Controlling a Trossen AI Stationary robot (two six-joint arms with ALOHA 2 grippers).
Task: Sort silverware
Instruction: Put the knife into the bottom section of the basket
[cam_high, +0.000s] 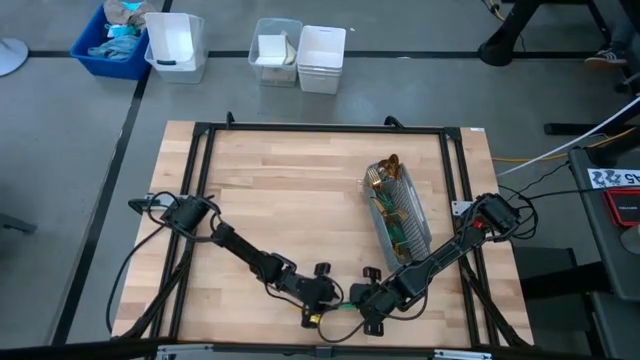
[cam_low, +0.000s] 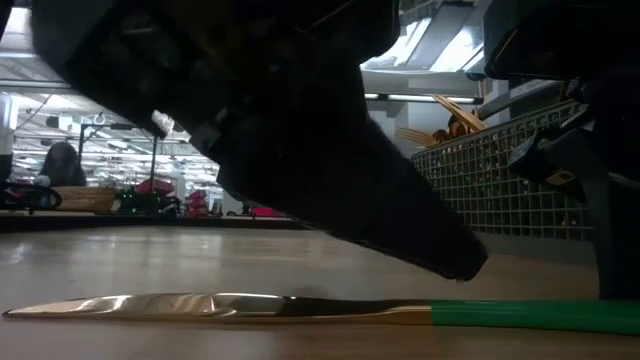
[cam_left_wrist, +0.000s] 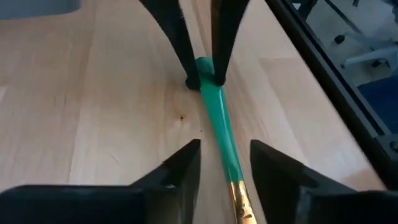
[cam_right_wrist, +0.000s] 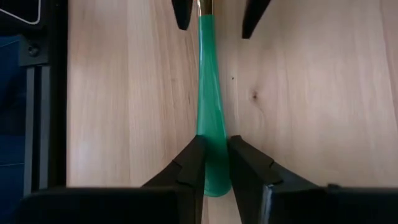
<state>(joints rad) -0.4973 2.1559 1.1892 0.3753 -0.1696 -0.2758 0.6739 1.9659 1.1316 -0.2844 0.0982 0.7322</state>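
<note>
While a knife (cam_low: 300, 308) lies flat near the front edge of the surface (cam_high: 290, 190), the right gripper (cam_right_wrist: 216, 165) clenches its teal handle end-on and the left gripper's (cam_left_wrist: 225, 163) 2 released fingers straddle the same axis.

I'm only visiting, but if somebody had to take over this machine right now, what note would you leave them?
Right claw: shut on the green handle end of a knife lying flat at the table's near edge.
Left claw: open, fingers either side of the same knife's handle near the blade, not gripping.
Mesh caddy: on the table's right side, already holding other silverware with gold heads sticking out.
Done: most pieces appear to be in the caddy.
Left: probably this knife goes in next. Whether the pieces inside are sorted by type can't be seen.
</note>
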